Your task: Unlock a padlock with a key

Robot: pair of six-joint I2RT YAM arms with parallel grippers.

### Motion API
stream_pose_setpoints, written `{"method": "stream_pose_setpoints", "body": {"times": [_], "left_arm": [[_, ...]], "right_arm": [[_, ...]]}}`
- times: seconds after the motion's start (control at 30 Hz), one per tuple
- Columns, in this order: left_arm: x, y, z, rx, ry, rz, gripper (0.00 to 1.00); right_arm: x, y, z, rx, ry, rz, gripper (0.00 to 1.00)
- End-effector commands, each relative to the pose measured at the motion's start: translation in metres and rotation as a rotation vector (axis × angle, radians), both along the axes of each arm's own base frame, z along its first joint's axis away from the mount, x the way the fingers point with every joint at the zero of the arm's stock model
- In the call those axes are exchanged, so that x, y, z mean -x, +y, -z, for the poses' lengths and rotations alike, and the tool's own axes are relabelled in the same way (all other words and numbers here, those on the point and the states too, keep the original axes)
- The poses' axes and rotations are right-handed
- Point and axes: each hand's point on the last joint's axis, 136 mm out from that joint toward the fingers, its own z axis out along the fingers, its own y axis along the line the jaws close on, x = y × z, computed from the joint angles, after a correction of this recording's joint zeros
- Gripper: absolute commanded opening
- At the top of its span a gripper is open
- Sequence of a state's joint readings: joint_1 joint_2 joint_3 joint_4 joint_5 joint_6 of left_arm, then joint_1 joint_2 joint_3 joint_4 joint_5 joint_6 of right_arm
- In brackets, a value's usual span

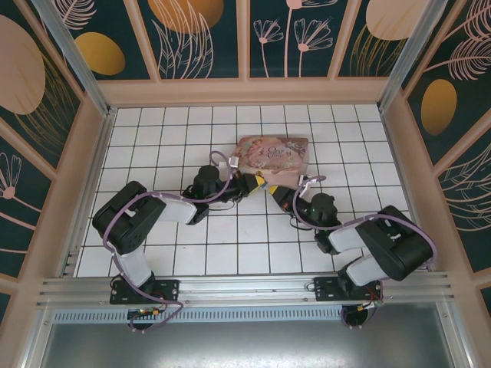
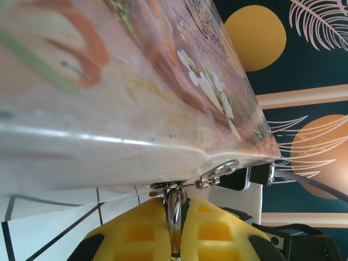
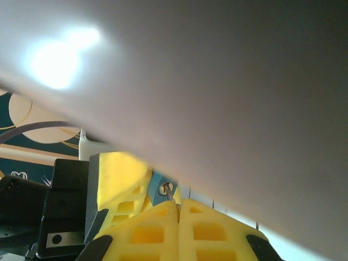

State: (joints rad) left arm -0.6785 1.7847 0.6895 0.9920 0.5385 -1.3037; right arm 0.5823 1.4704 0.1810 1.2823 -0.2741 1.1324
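Observation:
The padlock's silvery shackle hangs from the hasp on the pink tin box. My left gripper is shut on the padlock, its yellow pads pressed around the shackle. In the right wrist view the padlock's blue body faces me with its keyhole. The slim key has its tip in that keyhole, and my right gripper is shut on it. From above, the left gripper and right gripper meet at the tin box's front edge.
The tin's blurred side looms close over the right wrist view. The left gripper's yellow finger sits just left of the blue body. White tiled floor lies around both arms, with wooden walls on three sides.

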Motion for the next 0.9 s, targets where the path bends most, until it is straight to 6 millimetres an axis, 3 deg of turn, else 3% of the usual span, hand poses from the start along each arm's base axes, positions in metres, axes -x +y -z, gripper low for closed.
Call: {"method": "stream_pose_setpoints", "body": {"times": [0.0,0.2,0.5,0.57,0.87], "left_arm": [[0.018,-0.009,-0.041,0.11,-0.048,0.076,0.0],[0.021,-0.008,-0.047,0.129,-0.045,0.084,0.0],[0.019,-0.009,-0.027,0.017,-0.091,0.097,0.0],[0.018,-0.009,-0.022,-0.013,-0.106,0.095,0.0],[0.017,-0.01,-0.02,-0.037,-0.132,0.104,0.0]], "right_arm": [[-0.003,0.007,-0.041,-0.154,-0.093,0.002,0.0],[-0.008,0.017,-0.054,-0.245,-0.089,-0.039,0.0],[-0.026,0.027,-0.03,-0.099,-0.011,-0.091,0.0],[-0.034,0.021,-0.027,-0.094,0.006,-0.082,0.0],[-0.034,0.029,-0.045,-0.255,0.055,-0.161,0.0]]}}
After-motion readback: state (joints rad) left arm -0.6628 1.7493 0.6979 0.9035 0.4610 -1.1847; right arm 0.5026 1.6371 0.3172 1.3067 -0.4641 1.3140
